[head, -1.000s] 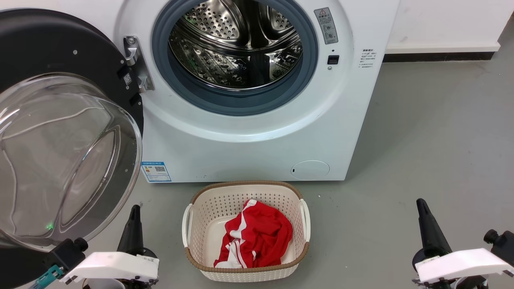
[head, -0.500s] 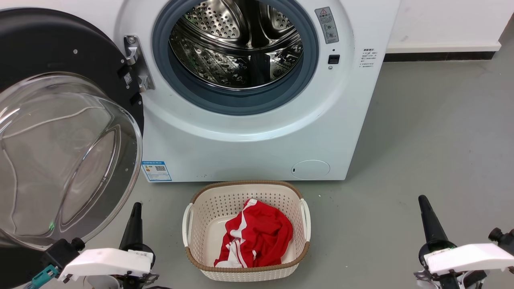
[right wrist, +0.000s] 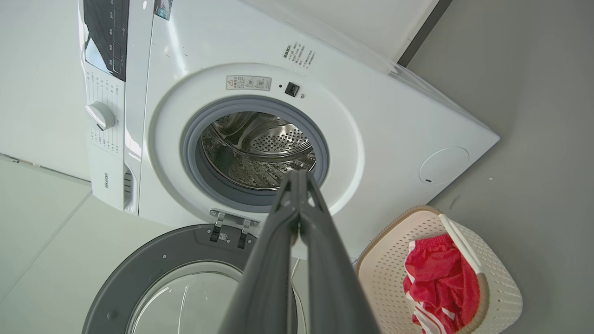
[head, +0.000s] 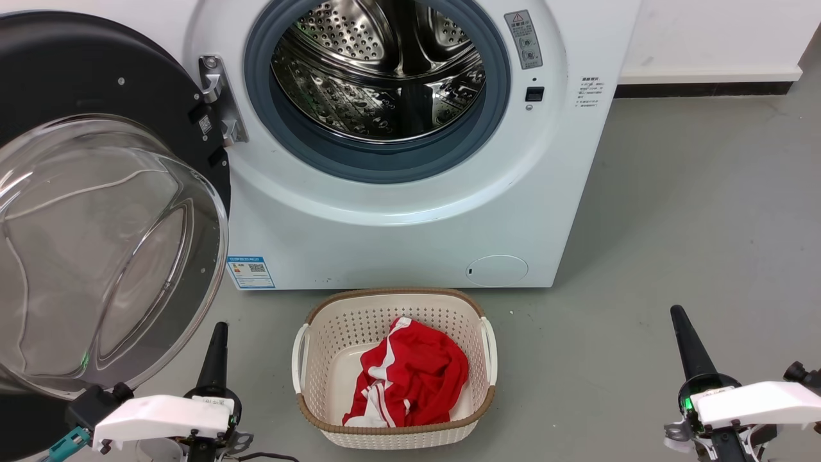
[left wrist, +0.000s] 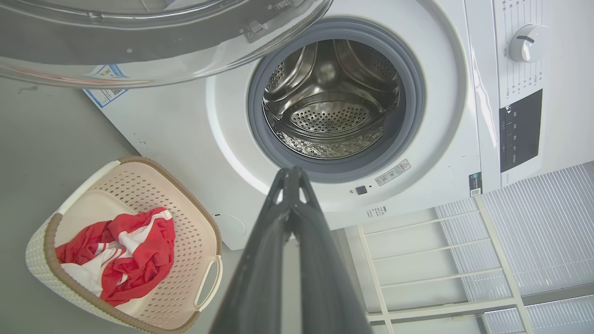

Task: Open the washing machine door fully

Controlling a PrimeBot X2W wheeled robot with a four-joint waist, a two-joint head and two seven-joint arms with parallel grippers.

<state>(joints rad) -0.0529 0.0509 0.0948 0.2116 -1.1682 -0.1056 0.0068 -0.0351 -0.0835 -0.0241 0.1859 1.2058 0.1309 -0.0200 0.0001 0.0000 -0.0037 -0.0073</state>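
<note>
Though swung wide already, treat door (head: 109,192) as not proven at its stop. Hangs at far left off hinge (head: 218,99), well clear of drum (head: 378,64), free edge cut off at frame's left. Looks near full travel, by judgement only; cannot see any stop.

Left gripper (head: 219,333): fingers pressed together, nothing held, low and near door's lower rim but apart from it. Same closed tips in left wrist view (left wrist: 291,174).

For any last push:
- Use left gripper, closed fingers as a blunt pusher.
- Press on black ring (head: 64,70), far from hinge; stay off glass (head: 96,269).
- Follow the arc slowly, quit at first firm resistance.
- Never lever against hinge.
- Keep elbow and wrist clear of basket (head: 392,294) on floor (head: 673,212) in front of machine (head: 397,237).

Right gripper (head: 680,317): likewise closed and empty, far right, well apart from door and basket. Leave parked; not needed for this step.

Count, left to right: 1 door, 1 left gripper, 1 hinge, 1 drum, 1 basket holding 1 red garment (head: 410,378), 1 flap (head: 496,271), 1 right gripper.
</note>
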